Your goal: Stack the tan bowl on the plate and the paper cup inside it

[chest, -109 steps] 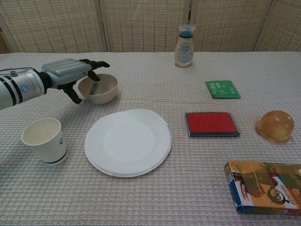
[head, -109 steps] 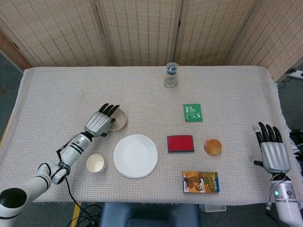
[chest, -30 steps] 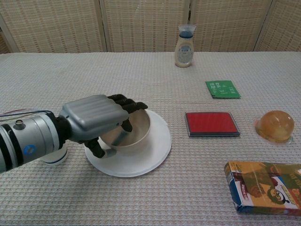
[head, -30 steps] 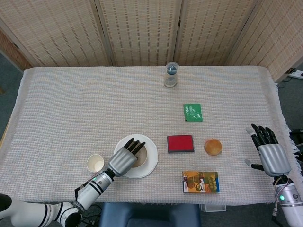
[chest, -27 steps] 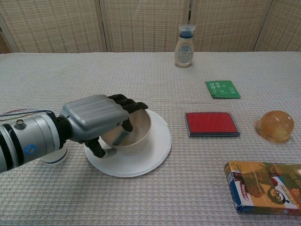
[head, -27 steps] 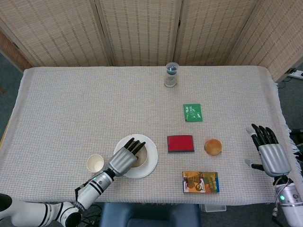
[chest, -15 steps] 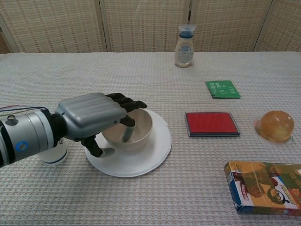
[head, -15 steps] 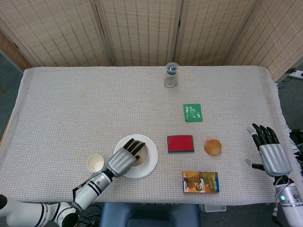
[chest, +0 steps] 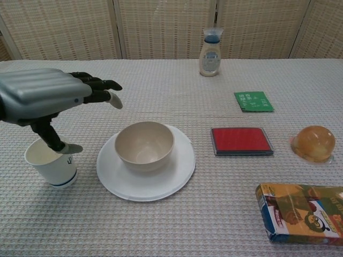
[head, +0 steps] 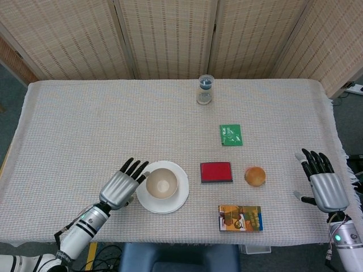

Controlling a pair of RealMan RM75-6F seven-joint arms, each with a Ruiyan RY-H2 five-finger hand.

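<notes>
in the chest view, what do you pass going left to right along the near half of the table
paper cup → plate holding the tan bowl → red case → amber ball. The left hand hangs above the cup and the snack box sits in front of the ball, so both are left out.

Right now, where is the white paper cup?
In the chest view the white paper cup stands upright on the cloth at the near left, just left of the white plate holding the tan bowl, beneath the open left hand.

One bowl, one plate, one cup, one bottle
</notes>
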